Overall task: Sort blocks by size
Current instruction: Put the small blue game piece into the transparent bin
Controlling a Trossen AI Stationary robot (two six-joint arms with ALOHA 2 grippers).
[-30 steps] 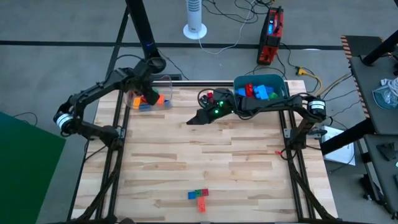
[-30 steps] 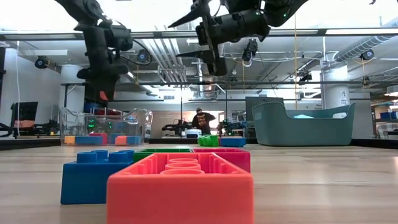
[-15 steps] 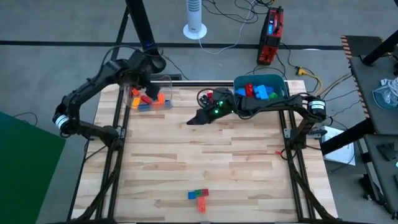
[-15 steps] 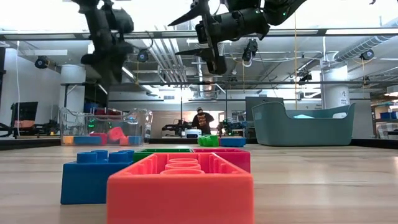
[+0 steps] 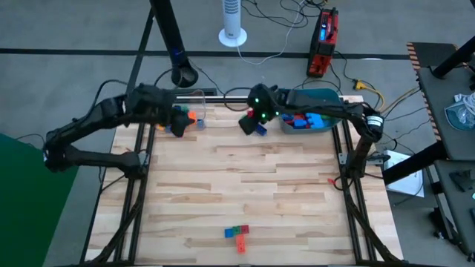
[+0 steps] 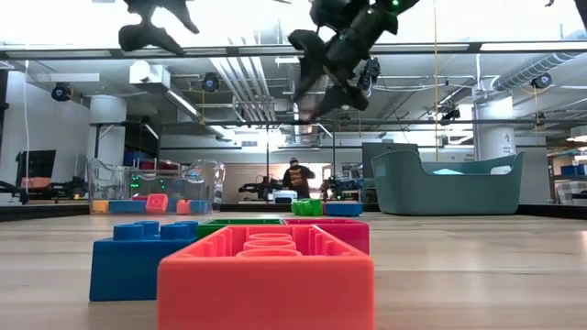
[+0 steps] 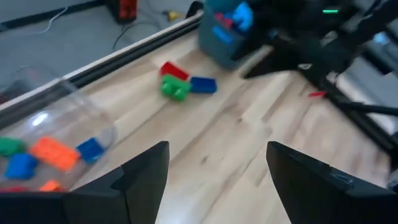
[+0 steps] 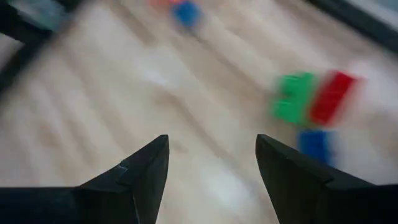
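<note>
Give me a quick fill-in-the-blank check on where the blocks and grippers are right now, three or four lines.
1. Both the left gripper and the right gripper are ____, holding nothing.
2. The teal tub sits at the table's far ____ corner in the high view.
3. The orange block lies inside the ____ box.
4. Between the clear box and the tub, a red block, a blue block and a ____ block lie together on the table.

Missing words: open; right; clear; green

High view overhead; low view level at table [image 6: 477, 275] (bricks close); wrist views angled down.
</note>
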